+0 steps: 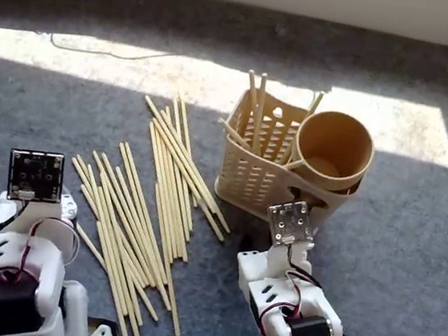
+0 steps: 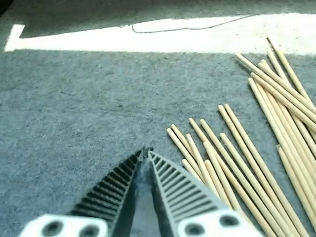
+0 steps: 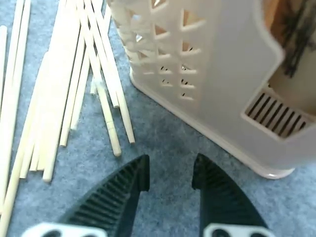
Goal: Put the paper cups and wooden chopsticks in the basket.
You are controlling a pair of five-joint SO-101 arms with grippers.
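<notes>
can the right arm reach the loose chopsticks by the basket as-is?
Probably yes. The right gripper is open, the nearest chopsticks lie flat just ahead of it, and the basket stands beside that path, not across it.

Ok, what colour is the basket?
The basket is cream, with a lattice wall; clearest in the right wrist view.

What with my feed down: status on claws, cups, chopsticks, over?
Left claw shut, empty, beside loose chopsticks. Right claw open, empty, at basket. Paper cup and few chopsticks in basket; most chopsticks on the carpet. Nothing blocking.
</notes>
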